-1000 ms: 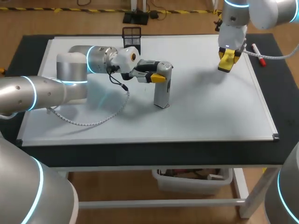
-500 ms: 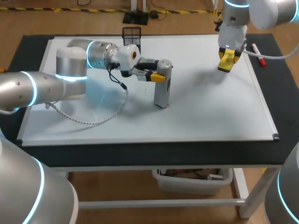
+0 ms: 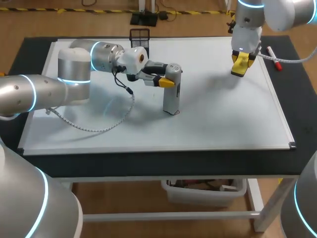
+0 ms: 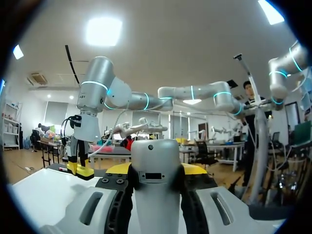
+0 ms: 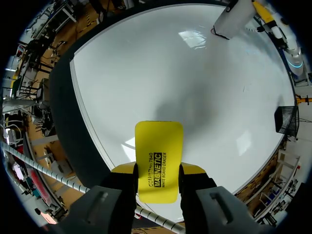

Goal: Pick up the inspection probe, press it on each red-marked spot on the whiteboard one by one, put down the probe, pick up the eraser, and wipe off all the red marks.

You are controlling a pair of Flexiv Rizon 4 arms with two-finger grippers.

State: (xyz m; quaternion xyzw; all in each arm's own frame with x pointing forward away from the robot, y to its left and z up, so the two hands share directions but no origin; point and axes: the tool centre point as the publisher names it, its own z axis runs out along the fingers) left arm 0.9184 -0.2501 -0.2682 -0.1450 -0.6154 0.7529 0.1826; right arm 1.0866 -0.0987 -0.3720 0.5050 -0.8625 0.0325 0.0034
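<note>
The grey inspection probe (image 3: 171,95) stands upright on the whiteboard (image 3: 223,119), near its middle. My left gripper (image 3: 169,79) comes in sideways and is shut on the probe's upper part; in the left wrist view the probe (image 4: 155,180) fills the gap between the yellow-tipped fingers (image 4: 195,168). My right gripper (image 3: 239,63) hangs over the board's back right, shut on the yellow eraser (image 3: 240,67). In the right wrist view the eraser (image 5: 158,156) sticks out ahead of the fingers, above bare board (image 5: 195,87). I see a red mark on the board at the probe's foot.
A red-capped marker (image 3: 274,58) lies on the black mat by the board's right edge. A black mesh holder (image 3: 139,35) stands at the board's back edge. The left arm's white cable (image 3: 99,126) trails over the board's left half.
My left arm's elbow has swung a little toward the back of the table; the probe stays upright in the same spot. The right arm and eraser have not moved.
</note>
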